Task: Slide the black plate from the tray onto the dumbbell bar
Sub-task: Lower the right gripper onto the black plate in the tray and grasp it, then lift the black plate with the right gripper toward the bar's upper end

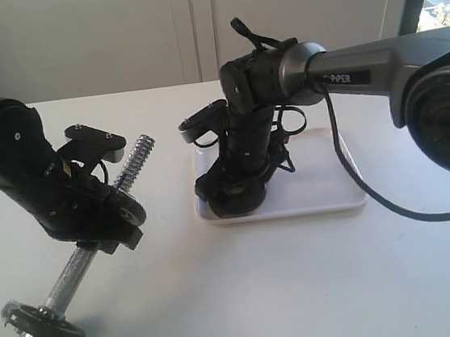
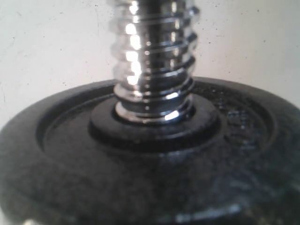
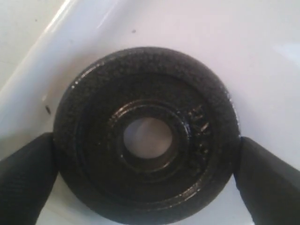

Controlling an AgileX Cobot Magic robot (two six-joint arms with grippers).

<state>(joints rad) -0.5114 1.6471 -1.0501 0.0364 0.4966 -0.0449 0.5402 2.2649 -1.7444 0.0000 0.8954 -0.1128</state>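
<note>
Inside the tray (image 1: 325,194), at its corner, the black plate (image 3: 145,136) lies flat, the right gripper (image 3: 145,161) closed on its rim to lift it, while beside the tray the left gripper (image 1: 113,222) clamps the dumbbell bar (image 1: 67,280) tilted, probably to receive it.

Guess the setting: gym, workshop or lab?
Probably a robotics lab bench, not a gym: left arm and right arm work over a plain white table, with the black plate in a white tray and a threaded dumbbell bar as props.
</note>
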